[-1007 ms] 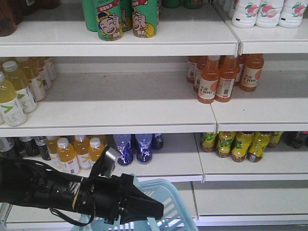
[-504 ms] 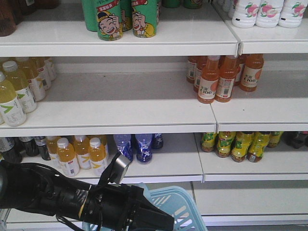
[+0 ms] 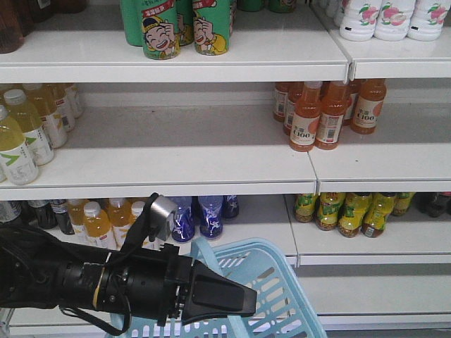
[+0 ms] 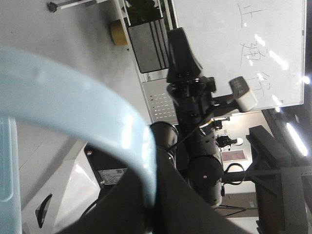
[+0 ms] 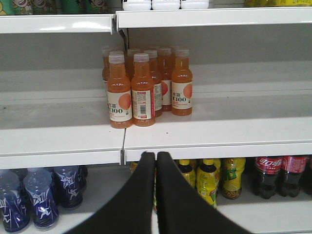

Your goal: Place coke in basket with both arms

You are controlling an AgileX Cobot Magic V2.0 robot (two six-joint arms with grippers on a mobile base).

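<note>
My left gripper [image 3: 246,299] is shut on a loop handle [image 4: 73,109] of the light blue basket [image 3: 285,292] and holds it low in front of the shelves. In the left wrist view the handle runs down between the black fingers [image 4: 175,200]. Coke bottles [image 5: 268,175], dark with red labels, stand on the lower shelf at the right in the right wrist view. My right gripper [image 5: 156,155] is shut with nothing in it, facing the shelf edge left of the coke. The right arm [image 4: 195,131] also shows in the left wrist view.
Orange drink bottles [image 5: 144,87] stand on the middle shelf [image 3: 211,169]. Yellow-green bottles [image 5: 209,180] sit beside the coke, blue bottles [image 5: 39,195] further left. Green cans [image 3: 180,28] and white bottles [image 3: 387,17] fill the top shelf. Pale yellow bottles [image 3: 25,134] are at the left.
The left arm has risen and moved right with the basket, so more of the basket shows above the bottom edge of the front view.
</note>
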